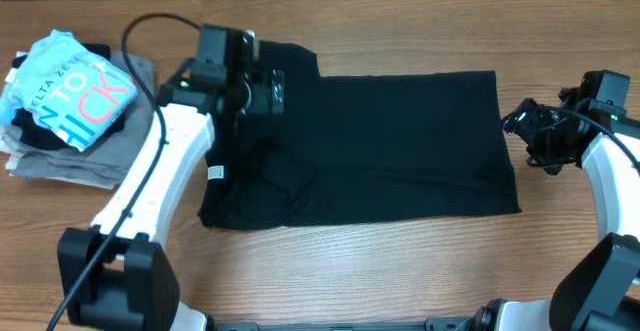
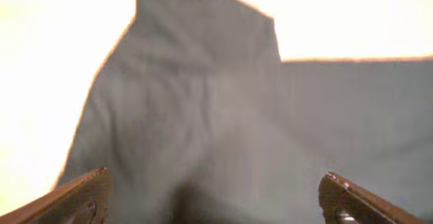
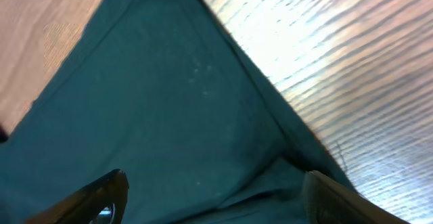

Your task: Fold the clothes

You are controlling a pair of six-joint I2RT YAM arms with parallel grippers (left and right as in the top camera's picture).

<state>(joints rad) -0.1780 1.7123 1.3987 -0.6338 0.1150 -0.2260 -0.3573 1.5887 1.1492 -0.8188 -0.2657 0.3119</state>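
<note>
Nearest the robot the bare wooden surface (image 1: 380,271) runs up to the shirt (image 1: 400,141), which lies flat across the middle as a rough rectangle, long side left to right, with its white tag (image 1: 215,172) at the near-left edge. It looks light, soft and limp. It should sag and crease wherever it is lifted and will not hold a fold unless laid down flat, so my judgement is that it wants two pinches at an edge or at corners, taken together, not one grab in the middle. The left arm (image 1: 150,181) reaches up from the near-left and bends over the shirt's far-left part, wrist pointing down at the cloth by the sleeve (image 1: 295,61). The left fingers (image 2: 84,193) are spread wide above the fabric with nothing between them. The right arm (image 1: 615,171) curls in from the right side, its wrist aimed at the shirt's right edge. The right fingers (image 3: 101,193) are also spread wide and hold nothing, with a corner of the shirt and bare wood below. Off at the far left, well apart, a blue shirt (image 1: 70,86) lies on a grey garment (image 1: 100,166).
</note>
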